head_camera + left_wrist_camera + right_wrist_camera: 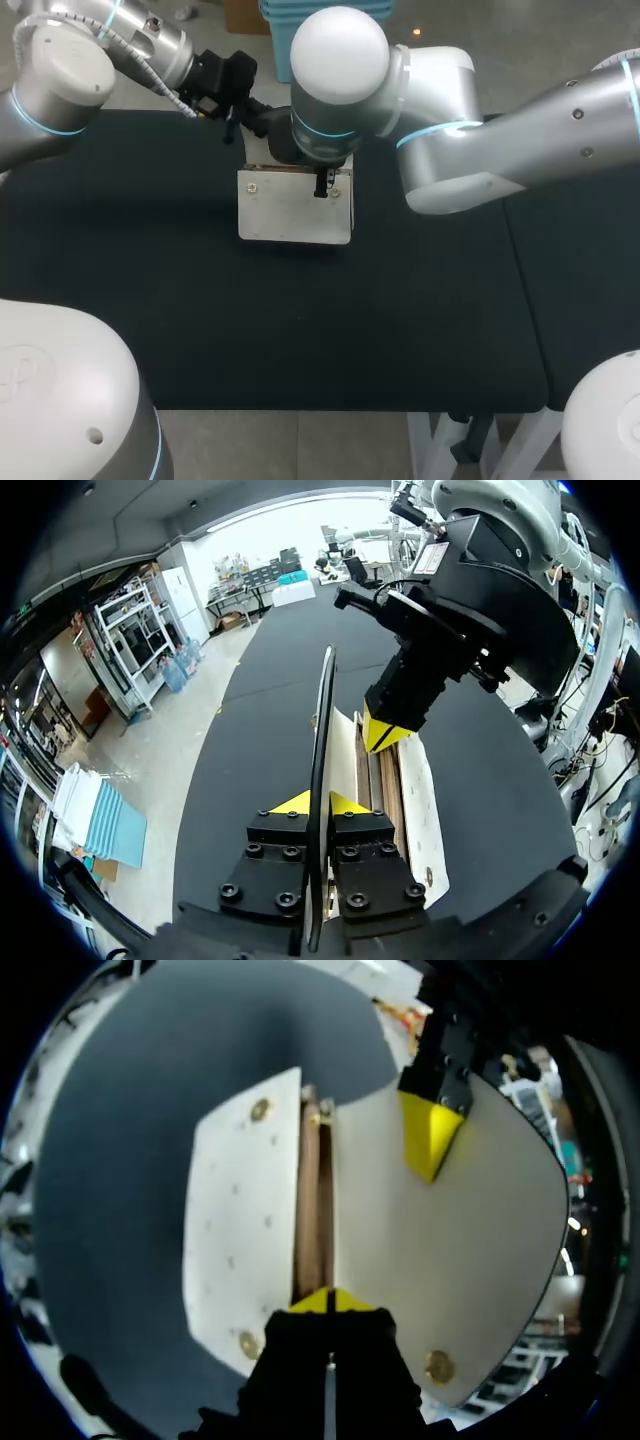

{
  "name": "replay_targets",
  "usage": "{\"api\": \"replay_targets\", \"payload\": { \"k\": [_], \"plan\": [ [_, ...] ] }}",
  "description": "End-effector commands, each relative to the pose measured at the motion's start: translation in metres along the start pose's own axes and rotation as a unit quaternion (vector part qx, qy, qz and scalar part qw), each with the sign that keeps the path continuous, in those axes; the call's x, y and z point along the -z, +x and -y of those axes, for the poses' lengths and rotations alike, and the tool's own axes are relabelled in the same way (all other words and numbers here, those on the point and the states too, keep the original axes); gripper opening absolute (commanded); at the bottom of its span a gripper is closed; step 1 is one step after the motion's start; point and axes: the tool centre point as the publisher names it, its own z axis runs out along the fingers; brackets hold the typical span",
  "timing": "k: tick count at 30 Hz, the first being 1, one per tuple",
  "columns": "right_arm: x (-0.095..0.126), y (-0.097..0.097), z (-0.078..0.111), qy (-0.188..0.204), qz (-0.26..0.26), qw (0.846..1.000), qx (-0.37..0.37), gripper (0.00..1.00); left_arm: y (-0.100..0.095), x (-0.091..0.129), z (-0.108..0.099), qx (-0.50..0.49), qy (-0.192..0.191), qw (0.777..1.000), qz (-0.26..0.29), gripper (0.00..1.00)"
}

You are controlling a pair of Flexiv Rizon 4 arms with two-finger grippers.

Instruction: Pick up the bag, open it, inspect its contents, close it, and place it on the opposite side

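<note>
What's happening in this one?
Both arms are working on a cream bag lying on the black table. The left hand is shut on the bag's flap, holding it lifted open. The right hand, tips together, sits at the bag's mouth, where brown inner layers show. The bag is not yet closed or moved across.

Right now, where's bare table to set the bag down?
Bare: the near strip of table in front of the bag, and the stretch to its left. Crowded: the bag's far edge, where left gripper and right gripper meet; my right arm overhangs the right side.
</note>
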Motion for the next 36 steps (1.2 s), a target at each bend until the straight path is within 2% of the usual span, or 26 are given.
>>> {"api": "replay_targets", "payload": {
  "k": [1,22,36],
  "plan": [
    [-0.006,0.0,-0.002,0.006,-0.001,1.0,-0.001,0.0,0.004,0.001,0.002,0.002,0.0,1.0,0.004,0.0],
    [-0.005,0.035,0.005,0.01,-0.019,1.0,0.008,0.0,0.003,-0.001,-0.002,0.028,0.002,0.999,0.022,0.0],
    [-0.009,0.015,-0.003,0.01,-0.01,1.0,0.007,0.0,0.008,-0.001,0.003,0.011,0.004,1.0,0.02,0.0]
  ]
}}
